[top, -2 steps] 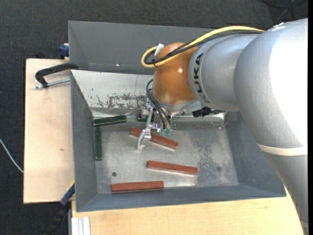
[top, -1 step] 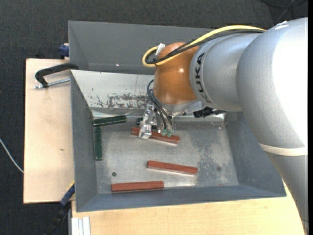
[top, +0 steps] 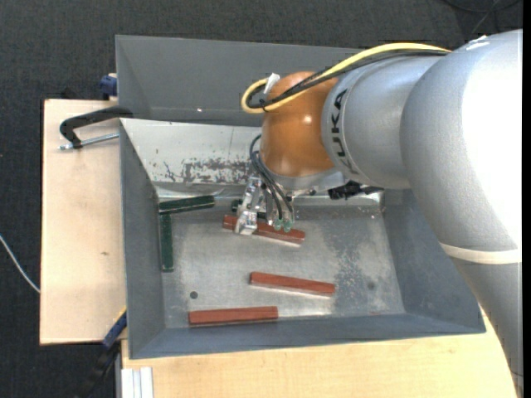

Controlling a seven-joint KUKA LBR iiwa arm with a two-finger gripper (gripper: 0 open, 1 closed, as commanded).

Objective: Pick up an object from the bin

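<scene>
My end effector [top: 265, 220] is low in the bin [top: 137, 247], at the back part of its floor and a little left of the middle. It stands apart: one pale finger [top: 246, 219] is on the left and a darker one with a green tip [top: 284, 217] on the right, with a gap between them. Both tips are down at a red-brown bar [top: 296, 235] that lies flat on the floor, running from upper left to lower right. The bar's left end pokes out beside the pale finger and its right end runs out past the dark one. I cannot tell whether either tip touches the bar, and it is not clamped between them.

Above the end effector my orange wrist cover [top: 294, 135] hangs over the bin's back wall, with a yellow cable [top: 373, 55] looping across its top.

Two more red-brown bars lie nearer the front, well apart from the first. The middle bar [top: 292, 283] is right of centre, slightly tilted. The front bar [top: 232, 315] lies almost level, just beside the front wall.

At the left, two dark green bars lie flat, one running along the left wall and the other pointing toward my end effector without reaching it. A small dark speck [top: 193, 296] sits on the floor near the front left.
</scene>
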